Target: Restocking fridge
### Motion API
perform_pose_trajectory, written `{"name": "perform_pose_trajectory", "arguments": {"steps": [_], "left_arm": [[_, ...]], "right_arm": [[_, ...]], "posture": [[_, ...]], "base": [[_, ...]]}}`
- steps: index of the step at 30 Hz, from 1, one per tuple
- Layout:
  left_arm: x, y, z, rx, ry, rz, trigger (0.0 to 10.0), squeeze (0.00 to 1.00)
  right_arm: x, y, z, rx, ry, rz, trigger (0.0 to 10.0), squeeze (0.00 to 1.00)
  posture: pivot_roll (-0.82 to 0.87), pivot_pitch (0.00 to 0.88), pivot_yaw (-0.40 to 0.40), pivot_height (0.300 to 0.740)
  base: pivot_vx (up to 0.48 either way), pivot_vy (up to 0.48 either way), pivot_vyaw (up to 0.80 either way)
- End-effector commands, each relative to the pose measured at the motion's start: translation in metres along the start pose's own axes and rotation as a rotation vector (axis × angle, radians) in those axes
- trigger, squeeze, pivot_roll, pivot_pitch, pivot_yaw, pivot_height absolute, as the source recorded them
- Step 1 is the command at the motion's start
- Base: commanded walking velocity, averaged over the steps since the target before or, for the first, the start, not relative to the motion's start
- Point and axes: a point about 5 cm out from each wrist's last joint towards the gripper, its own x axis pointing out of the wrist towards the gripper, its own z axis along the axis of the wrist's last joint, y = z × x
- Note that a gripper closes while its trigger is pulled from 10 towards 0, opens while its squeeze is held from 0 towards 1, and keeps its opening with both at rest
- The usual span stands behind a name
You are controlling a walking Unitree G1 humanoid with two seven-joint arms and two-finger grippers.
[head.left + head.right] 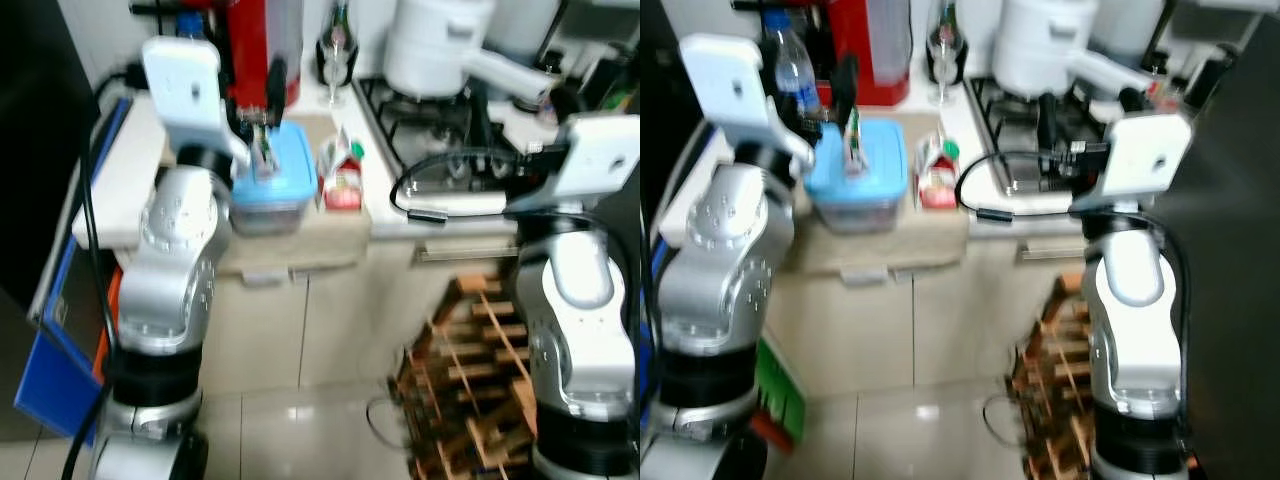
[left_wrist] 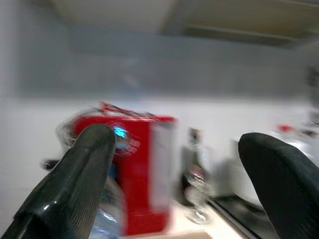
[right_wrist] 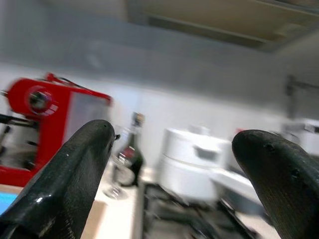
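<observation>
While both arms hover at the counter (image 1: 300, 235), left gripper (image 2: 174, 164) and right gripper (image 3: 179, 164) gape wide, blue-lidded container (image 1: 270, 180) below left.

A blue-lidded food container (image 1: 270, 180) sits on the counter beside a small carton (image 1: 342, 175).

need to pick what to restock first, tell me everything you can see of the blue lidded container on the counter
The container is a clear plastic box with a light blue lid, closed and upright on the beige counter, in front of the red machine. A small carton stands just beside it. The left pincer hovers open above its lid.
</observation>
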Motion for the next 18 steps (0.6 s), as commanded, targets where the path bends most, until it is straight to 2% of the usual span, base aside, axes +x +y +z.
{"name": "perform_pose_trajectory", "arguments": {"steps": [1, 5, 8, 10, 13, 14, 15, 18], "left_arm": [[0.003, 0.011, -0.005, 0.010, 0.030, 0.040, 10.0, 0.00], [0.012, 0.025, 0.005, 0.020, 0.016, 0.107, 10.0, 0.00], [0.015, 0.035, 0.007, 0.078, 0.028, 0.195, 10.0, 0.00], [0.016, 0.036, 0.009, 0.082, 0.021, 0.201, 10.0, 0.00], [0.021, 0.042, 0.017, 0.114, -0.012, 0.222, 10.0, 0.00], [0.028, 0.047, 0.023, 0.128, -0.023, 0.231, 10.0, 0.00], [0.028, 0.047, 0.023, 0.128, -0.023, 0.231, 10.0, 0.00], [0.051, 0.053, 0.029, 0.185, 0.005, 0.202, 10.0, 0.00]], "right_arm": [[0.002, 0.005, 0.001, 0.018, -0.011, 0.021, 10.0, 0.08], [0.002, 0.006, -0.001, 0.022, -0.008, 0.027, 10.0, 0.08], [0.005, 0.008, -0.005, 0.034, 0.006, 0.035, 10.0, 0.08], [0.006, 0.010, -0.005, 0.051, 0.000, 0.041, 10.0, 0.08], [0.009, 0.015, -0.004, 0.067, -0.012, 0.054, 10.0, 0.11], [0.010, 0.017, -0.004, 0.074, -0.006, 0.061, 10.0, 0.11], [0.010, 0.017, -0.004, 0.074, -0.006, 0.061, 10.0, 0.11], [0.009, 0.017, -0.007, 0.083, 0.010, 0.072, 10.0, 0.07]], "posture": [[-0.02, 0.000, -0.037, 0.740], [-0.02, 0.000, -0.035, 0.740], [-0.02, 0.000, -0.033, 0.740], [-0.02, 0.000, -0.032, 0.740], [-0.01, 0.000, -0.040, 0.740], [-0.01, 0.000, -0.046, 0.740], [-0.01, 0.000, -0.046, 0.740], [-0.01, 0.004, -0.069, 0.740]], "base": [[0.435, 0.000, 0.00], [0.444, 0.000, 0.00], [0.426, 0.000, 0.00], [0.296, 0.000, 0.00], [0.000, 0.000, 0.75], [0.000, 0.000, 0.43], [0.000, 0.000, 0.43], [0.000, 0.000, 0.00]]}}
